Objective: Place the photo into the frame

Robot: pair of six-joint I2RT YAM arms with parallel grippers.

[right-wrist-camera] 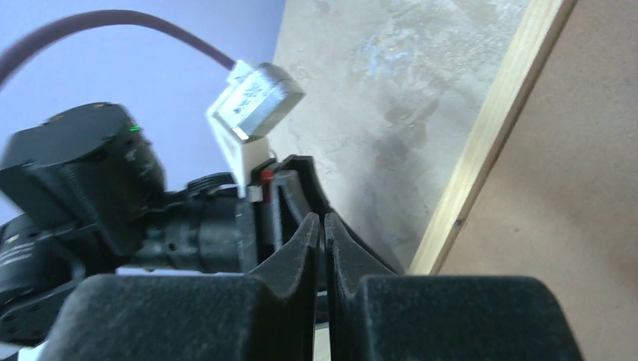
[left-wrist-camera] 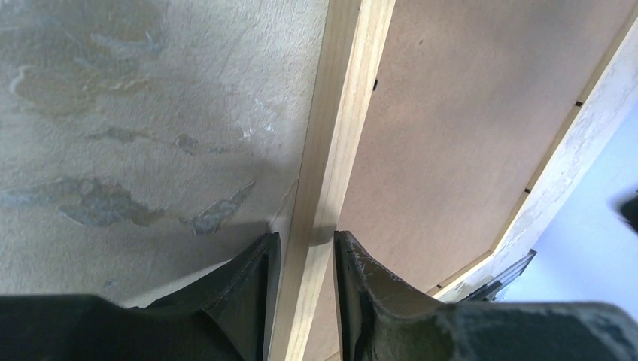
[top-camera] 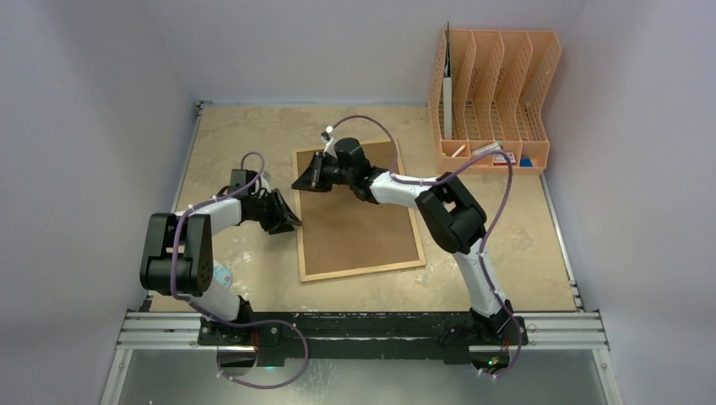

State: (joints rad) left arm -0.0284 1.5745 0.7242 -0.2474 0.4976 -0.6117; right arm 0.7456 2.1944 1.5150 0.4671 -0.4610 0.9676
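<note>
The frame lies face down in the middle of the table, its brown fibreboard back up inside the thin light-wood border. My left gripper is at the frame's left edge. In the left wrist view its two fingers straddle the wooden border, one finger on the outer side and one on the back board, and my left gripper is still closing on it. My right gripper hangs by the frame's far left corner. It is shut and empty in the right wrist view, with the frame to its right. The photo is out of view.
An orange plastic file organiser stands at the back right with a few small items in its lower tray. The beige table shows around the frame. My left arm shows close to the right gripper. Grey walls close in the table on three sides.
</note>
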